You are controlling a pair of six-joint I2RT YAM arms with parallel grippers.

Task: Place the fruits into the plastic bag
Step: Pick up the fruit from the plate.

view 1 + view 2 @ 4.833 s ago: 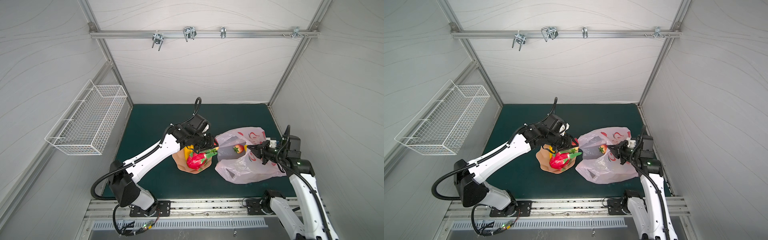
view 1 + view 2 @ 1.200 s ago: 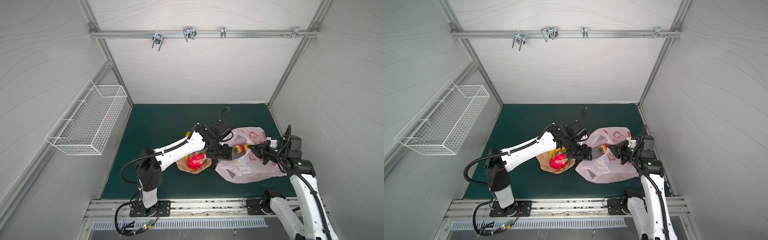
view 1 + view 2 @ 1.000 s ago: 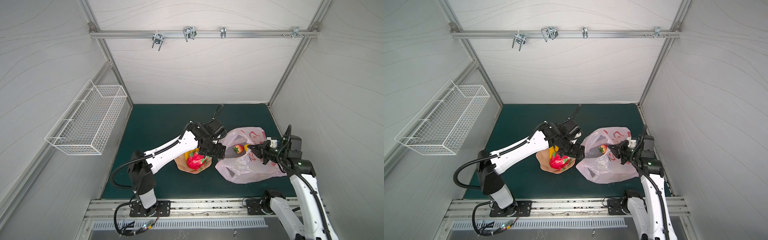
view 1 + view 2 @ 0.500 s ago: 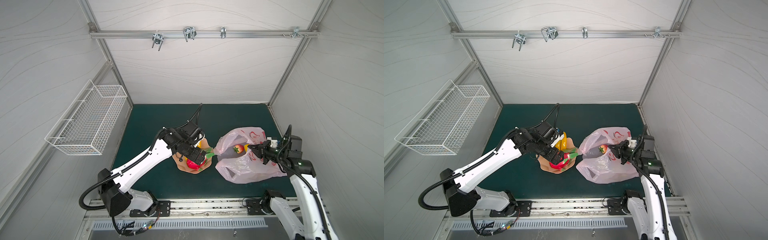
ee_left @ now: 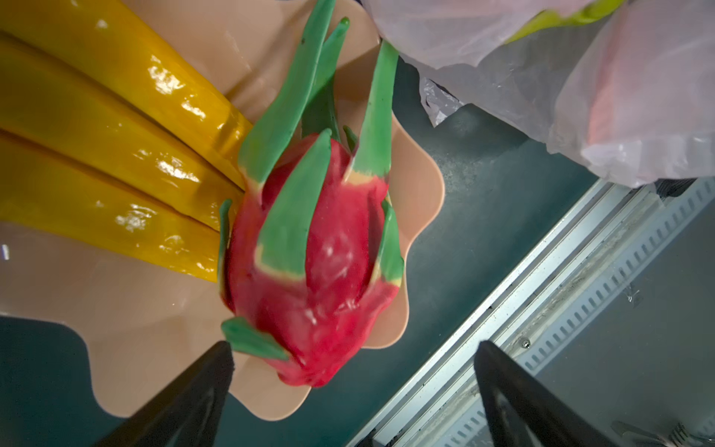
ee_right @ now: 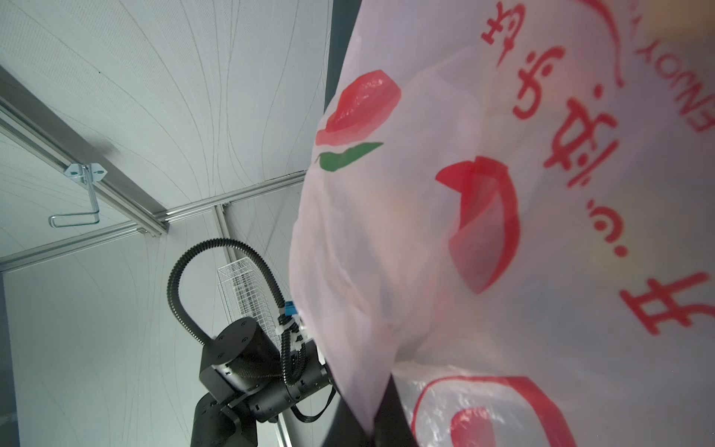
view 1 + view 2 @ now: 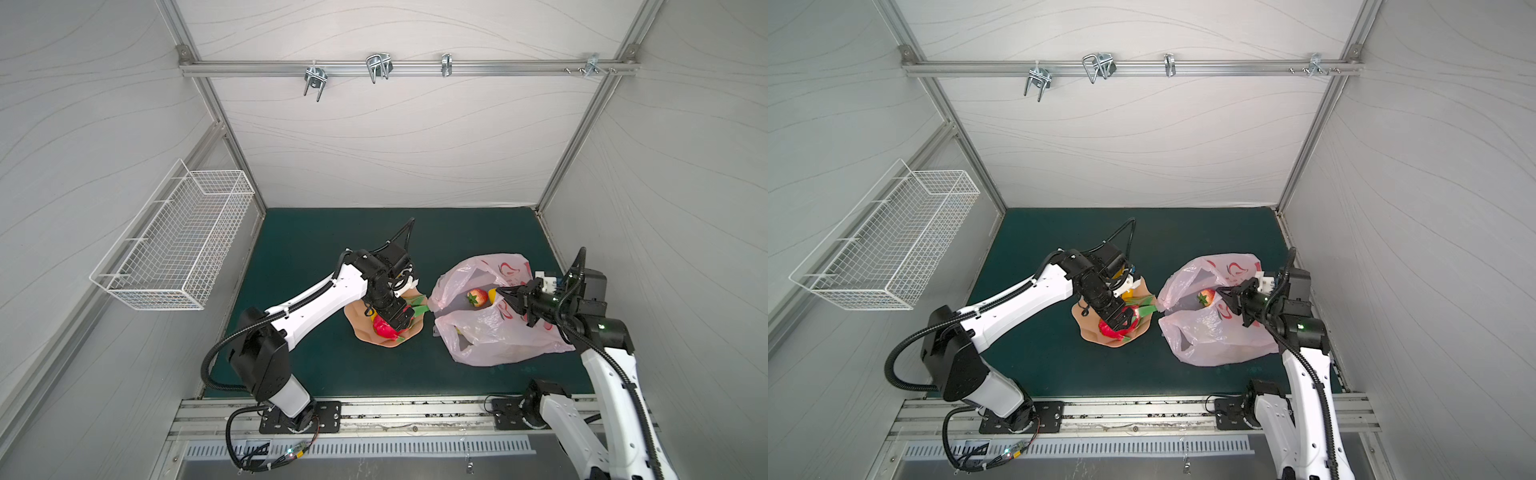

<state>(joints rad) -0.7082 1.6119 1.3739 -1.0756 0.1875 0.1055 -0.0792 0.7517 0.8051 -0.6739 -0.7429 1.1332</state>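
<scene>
A pink-red dragon fruit [image 5: 321, 263] with green scales lies on the peach plate [image 5: 135, 329] beside a yellow banana bunch [image 5: 96, 154]. My left gripper [image 5: 352, 356] hangs open just over the dragon fruit's blunt end, its fingers either side and apart from it. In both top views the left gripper [image 7: 395, 322] [image 7: 1121, 320] covers part of the dragon fruit [image 7: 382, 330]. The plastic bag [image 7: 498, 332] [image 7: 1217, 332] lies to the right with its mouth held up. A strawberry [image 7: 477, 298] [image 7: 1206, 297] shows inside. My right gripper [image 7: 505, 297] [image 6: 371, 429] is shut on the plastic bag's [image 6: 503, 193] rim.
A white wire basket [image 7: 174, 253] hangs on the left wall. Metal hooks [image 7: 376, 66] sit on the back rail. The aluminium base rail [image 7: 374, 415] runs along the front edge of the green mat [image 7: 316, 249]. The bag's nearest edge lies close to the plate.
My left arm has swung back from the bag's mouth to the plate and now hovers open over the dragon fruit. The right gripper has kept the bag's rim lifted in place.
</scene>
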